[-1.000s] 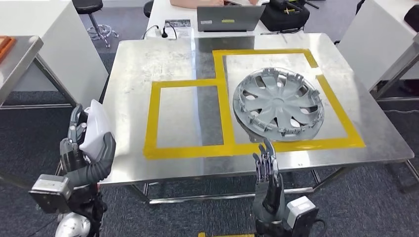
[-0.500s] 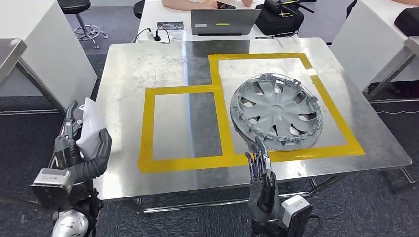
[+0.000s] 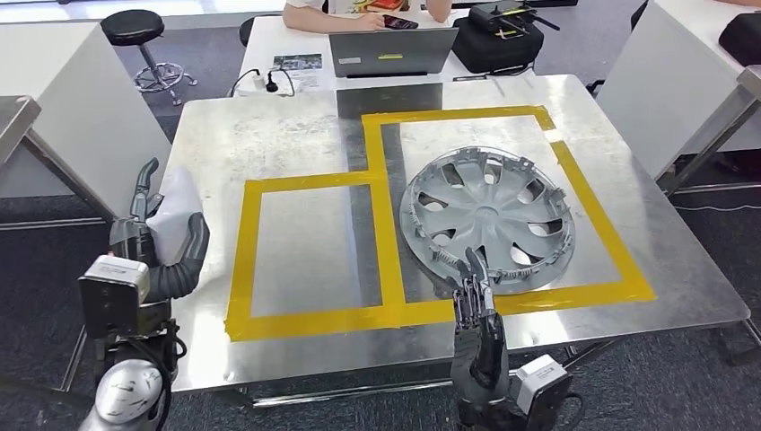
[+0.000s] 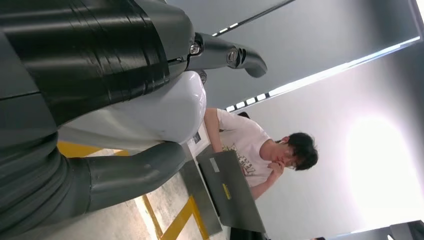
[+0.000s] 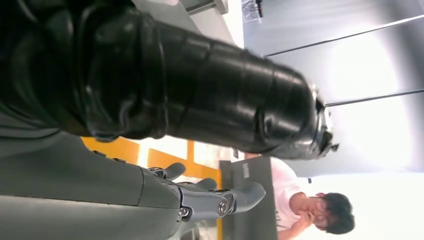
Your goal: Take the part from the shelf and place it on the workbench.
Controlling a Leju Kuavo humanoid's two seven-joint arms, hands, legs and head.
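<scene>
At the table's [image 3: 269, 135] left edge, the left robot hand [image 3: 157, 238] grips the white part [image 3: 175, 211]; robot's stepped closer, right robot hand [image 3: 476, 305] open, drop-off soon.

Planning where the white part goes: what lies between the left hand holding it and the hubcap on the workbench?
In the head view, between the left hand with the white part and the hubcap lies bare steel workbench, crossed by yellow tape.
</scene>
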